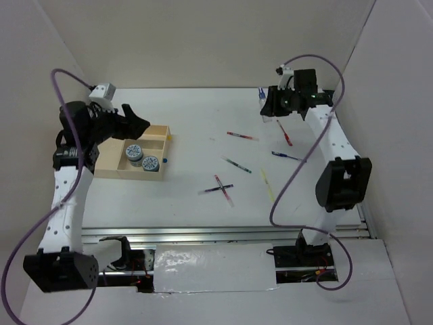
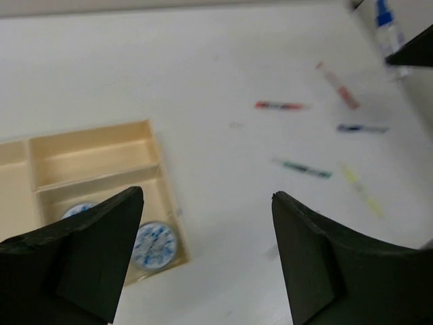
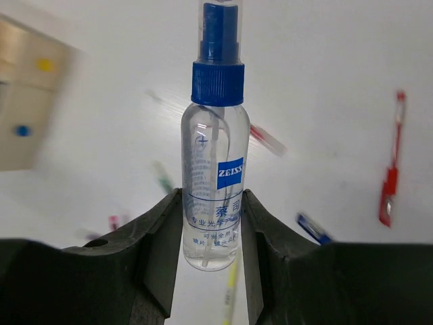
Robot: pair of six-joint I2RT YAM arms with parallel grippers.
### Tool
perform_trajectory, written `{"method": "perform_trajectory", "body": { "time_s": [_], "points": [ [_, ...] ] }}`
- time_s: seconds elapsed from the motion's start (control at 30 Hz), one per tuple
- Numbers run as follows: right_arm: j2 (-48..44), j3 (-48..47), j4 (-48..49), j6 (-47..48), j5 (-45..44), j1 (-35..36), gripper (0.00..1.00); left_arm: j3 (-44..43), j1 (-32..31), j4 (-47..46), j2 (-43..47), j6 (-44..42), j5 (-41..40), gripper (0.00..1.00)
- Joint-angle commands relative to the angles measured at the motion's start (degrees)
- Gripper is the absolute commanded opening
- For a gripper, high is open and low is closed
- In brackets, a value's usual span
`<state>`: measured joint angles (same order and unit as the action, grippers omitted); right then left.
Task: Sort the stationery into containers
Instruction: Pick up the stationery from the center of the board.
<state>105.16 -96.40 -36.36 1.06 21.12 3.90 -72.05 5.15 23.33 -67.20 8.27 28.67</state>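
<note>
Pens wait on the worktop (image 1: 196, 115). The right pincer (image 3: 210, 198) is clamped on the lower body of a clear spray bottle (image 3: 215, 169) with a blue cap, well to the right of the tray (image 1: 108, 172) and farther back. The bottle is lifted. It looks light and rigid, but it is smooth and round and might twist in the grip, so a hold at mid-body seems soundest.

The left pincer (image 2: 208, 196) hangs over the tray with its jaws wide apart and nothing between them. Two round jars with patterned lids already sit in one compartment.

To the right of the tray lie a red pen (image 1: 241, 135), a green pen (image 1: 237, 164), a blue pen (image 1: 287, 156), a pale yellow pen (image 1: 268, 186) and a crossed pair (image 1: 218, 189). They look light, stiff and prone to rolling, so each is probably best pinched across the middle of its barrel.
</note>
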Motion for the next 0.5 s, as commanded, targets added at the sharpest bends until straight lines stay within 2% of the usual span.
{"method": "perform_trajectory", "body": {
  "time_s": [0.0,0.03,0.1,0.17,0.33,0.47],
  "points": [
    [-10.6,-2.1,4.0,-3.8,14.2,2.2,0.0,5.7,0.7,-19.9,8.3,19.5,14.2,0.9],
    [-13.6,-1.6,4.5,-5.0,17.6,3.7,0.0,8.4,0.7,-26.4,9.2,22.3,17.4,0.91],
    [-16.4,0.6,6.7,-6.5,20.1,5.7,0.0,10.8,0.2,-30.9,9.1,30.1,20.3,0.9],
    [-19.8,2.5,9.4,-8.3,23.3,9.0,0.01,11.8,-0.9,-37.1,8.7,34.2,22.6,0.91],
    [-23.2,3.0,11.5,-10.9,26.1,17.2,0.02,13.0,-6.8,-43.8,8.1,39.4,21.6,0.91],
    [-24.2,3.8,11.9,-11.3,27.0,21.5,0.02,17.8,-11.2,-54.1,7.7,46.3,20.1,0.9]
  ]
}}
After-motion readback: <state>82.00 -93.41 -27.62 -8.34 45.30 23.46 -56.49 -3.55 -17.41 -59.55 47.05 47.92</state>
